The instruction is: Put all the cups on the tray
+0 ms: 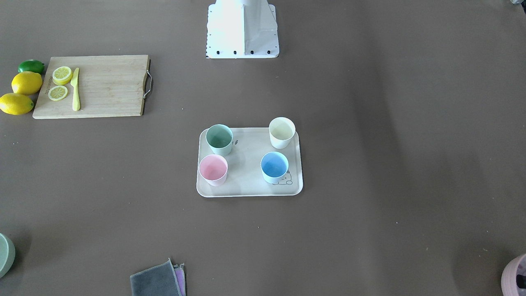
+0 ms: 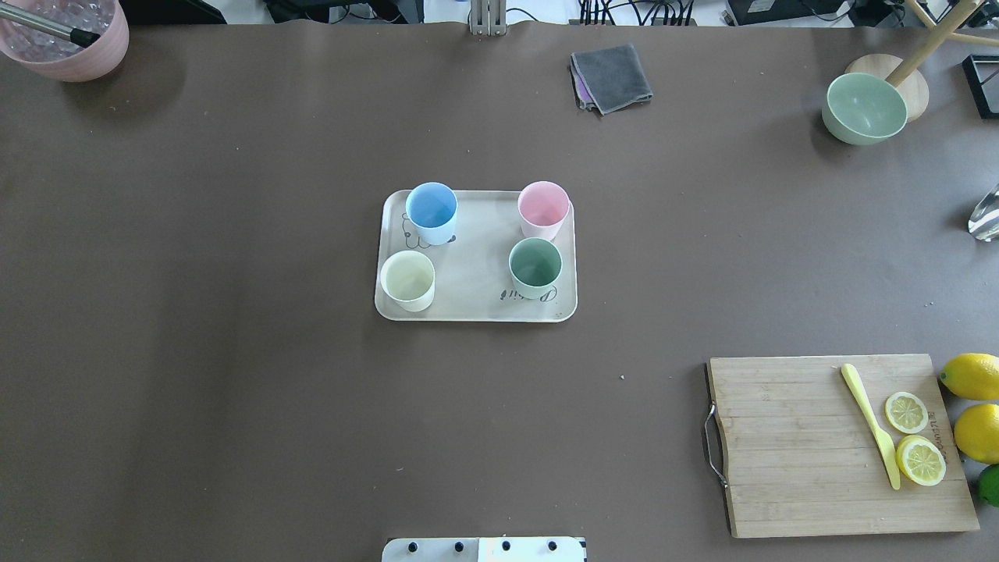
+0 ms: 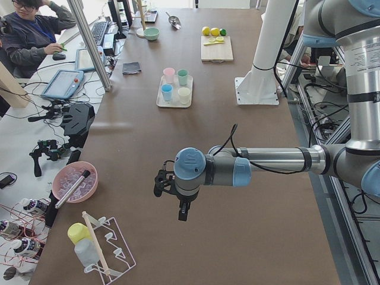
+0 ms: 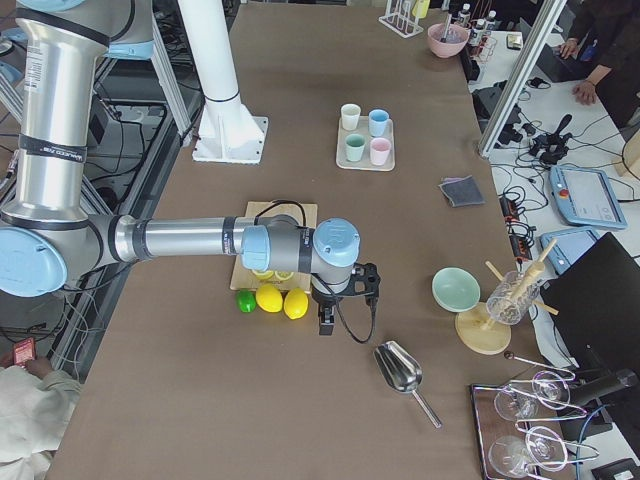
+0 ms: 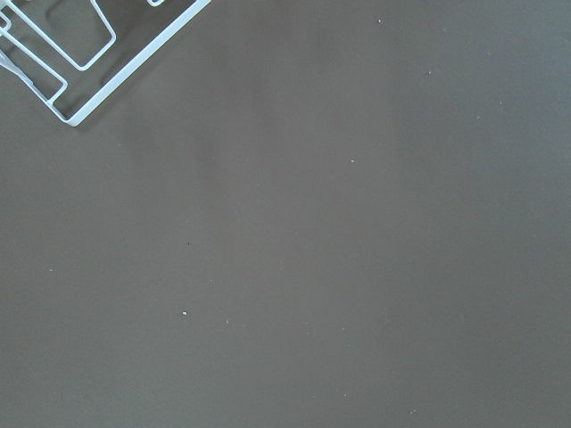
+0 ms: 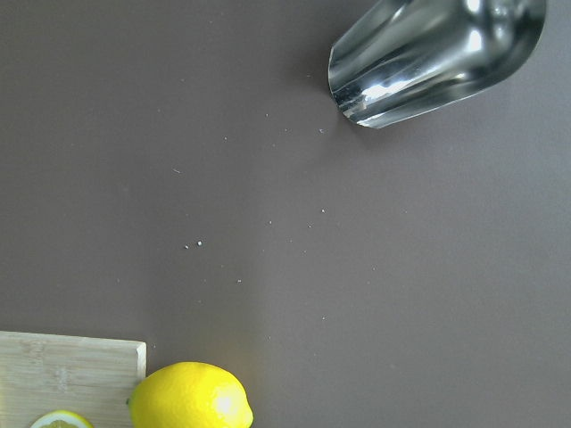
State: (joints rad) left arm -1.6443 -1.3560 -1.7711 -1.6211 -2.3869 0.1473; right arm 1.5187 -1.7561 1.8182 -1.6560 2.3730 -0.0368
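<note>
The beige tray lies mid-table, also in the overhead view. All four cups stand upright on it: mint green, cream-white, pink and light blue. My left gripper hangs over bare table far from the tray, towards the table's left end. My right gripper hangs beside the lemons, towards the right end. Both show only in the side views, so I cannot tell whether they are open or shut. Neither holds a cup.
A wooden cutting board carries lemon slices and a yellow knife, with lemons and a lime beside it. A grey cloth, a green bowl, a pink pot, a metal scoop and a wire rack sit around the edges.
</note>
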